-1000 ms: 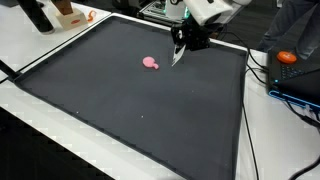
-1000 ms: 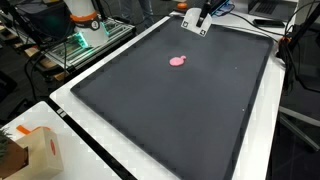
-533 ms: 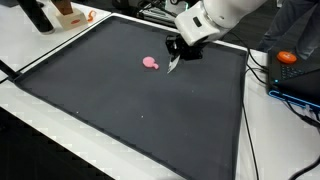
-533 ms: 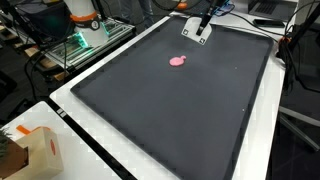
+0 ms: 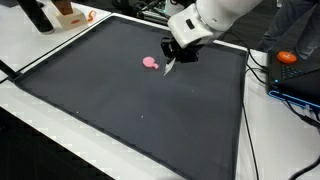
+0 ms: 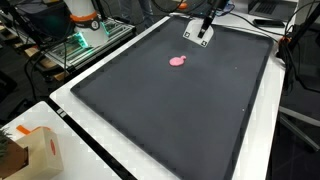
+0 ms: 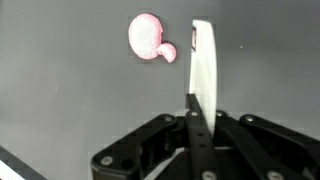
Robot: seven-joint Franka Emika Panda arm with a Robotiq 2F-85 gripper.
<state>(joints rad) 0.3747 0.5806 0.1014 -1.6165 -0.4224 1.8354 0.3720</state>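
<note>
Bright, even overhead light fills both exterior views. The dark grey rectangular mat (image 5: 120,100) carries a faint sheen and hardly any shadows, while the white table surface (image 5: 45,35) is nearly overexposed. The white robot arm (image 5: 215,15) looks slightly blurred. In the wrist view, the flat white strip (image 7: 204,65) glares and the small pink blob (image 7: 148,37) is soft-edged. All 3 pictures are coarse.

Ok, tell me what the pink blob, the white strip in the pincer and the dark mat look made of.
Pink blob: probably soft plastic or putty, grainy and matte. White strip: thin, stiff, matte, likely plastic or card; it stands straight. Dark mat: seemingly rubber or foam, matte, no glare.
</note>
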